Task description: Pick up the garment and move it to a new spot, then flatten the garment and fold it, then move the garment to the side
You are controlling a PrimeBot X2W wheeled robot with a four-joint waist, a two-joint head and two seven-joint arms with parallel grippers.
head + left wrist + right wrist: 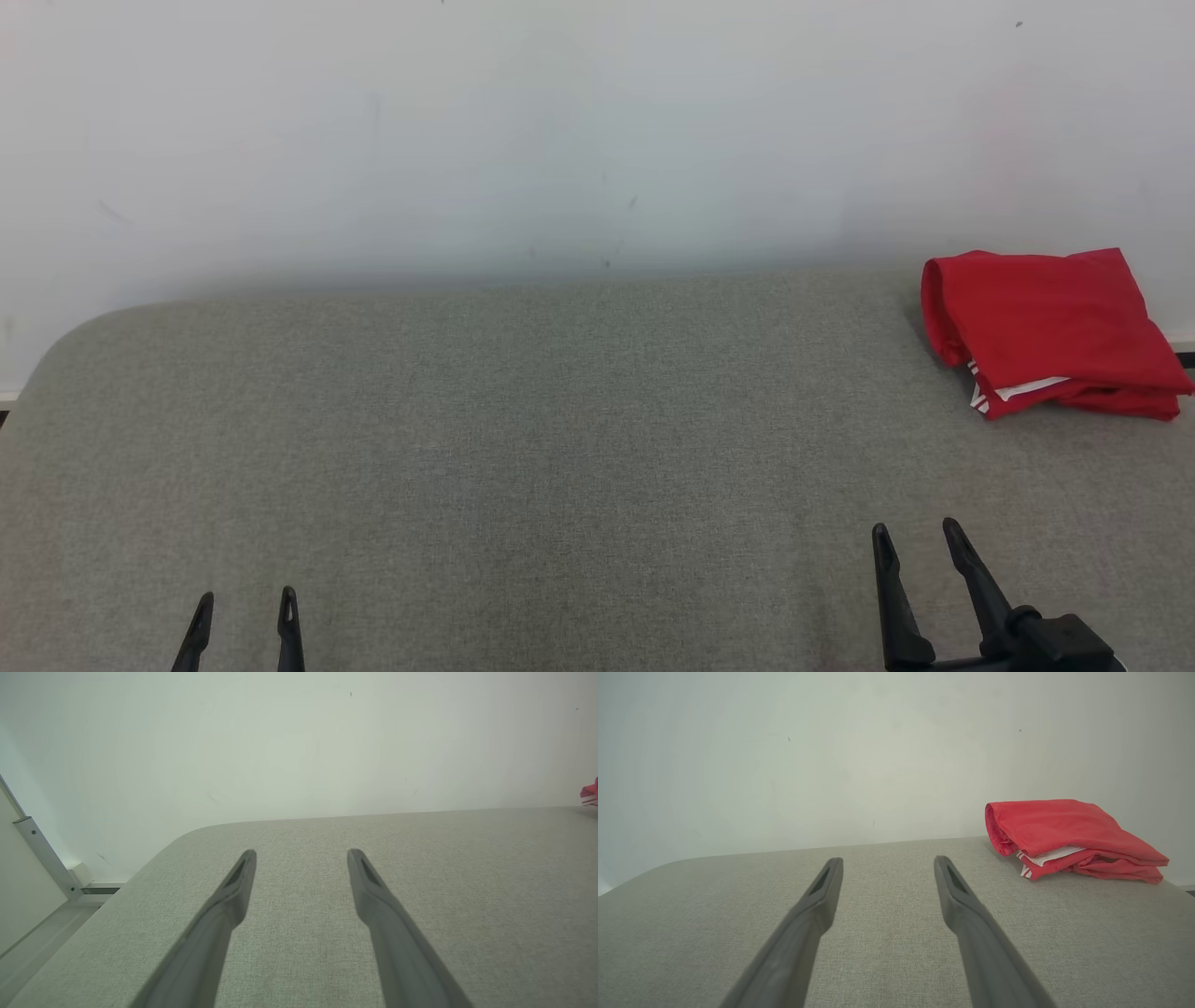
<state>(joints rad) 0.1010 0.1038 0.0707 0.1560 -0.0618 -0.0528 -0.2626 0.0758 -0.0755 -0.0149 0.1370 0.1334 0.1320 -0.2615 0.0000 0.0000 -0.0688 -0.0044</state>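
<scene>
Red garment is seen folded, laid at 2 o'clock on the grey padded surface, near the white wall; white trim is exposed at its near edge. Right gripper is held at 5 o'clock, jaws spread, empty, well apart from the garment. Left gripper is held at 7 o'clock, likewise spread and empty.

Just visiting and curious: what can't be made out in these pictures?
- Red garment: its type; folded layers hide its shape, head and right wrist views.
- Same garment, left wrist view: cut off by the right edge.
- Left gripper: cut off by the head view's bottom edge.
- White strip in the fold: too small to identify.
</scene>
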